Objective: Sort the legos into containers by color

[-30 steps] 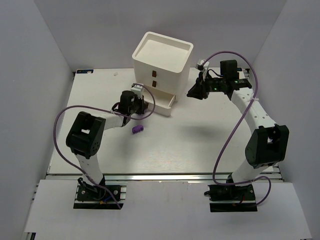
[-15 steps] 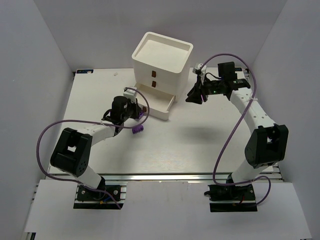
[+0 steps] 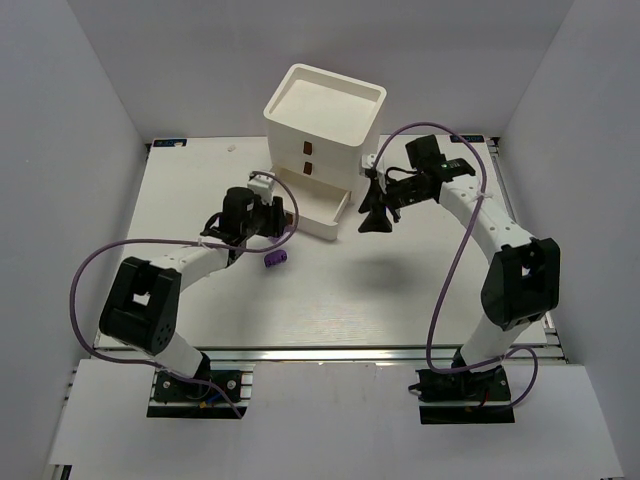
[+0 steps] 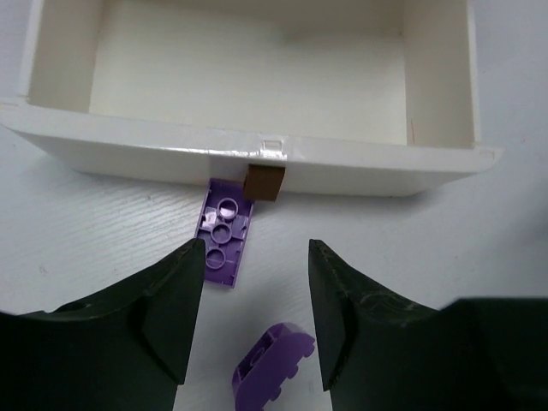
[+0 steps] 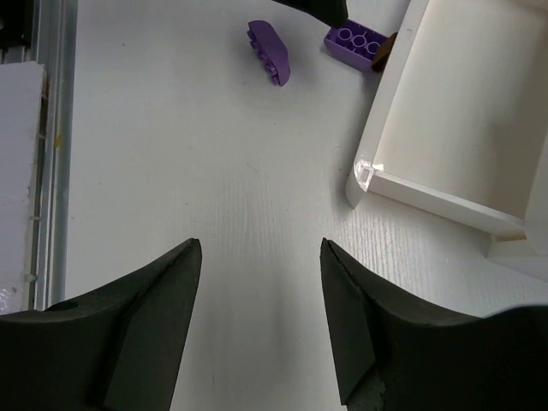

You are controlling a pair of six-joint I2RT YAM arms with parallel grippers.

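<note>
The white chest [image 3: 322, 120] has its bottom drawer [image 3: 322, 213] pulled out; the inside [image 4: 248, 77] shows no legos. A flat purple lego [image 4: 224, 231] lies studs-down on the table, against the drawer's front beside the brown pull [image 4: 264, 182]. A curved purple lego [image 4: 272, 372] lies nearer, on its side. My left gripper [image 4: 257, 248] hangs open above the table between the two, holding nothing. My right gripper [image 5: 261, 244] is open over bare table by the drawer's right corner [image 5: 364, 171]. Both purple legos [image 5: 270, 53] [image 5: 353, 44] show far off in its view.
The two upper drawers [image 3: 308, 158] are closed, and the chest's recessed top [image 3: 325, 97] holds nothing. White walls enclose the table on three sides. A metal rail [image 3: 330, 350] runs along the near edge, and cables loop from both arms.
My left gripper has gone from shut to open in front of the drawer. My right arm has swung left and down toward the drawer's right corner, its jaws widening.
</note>
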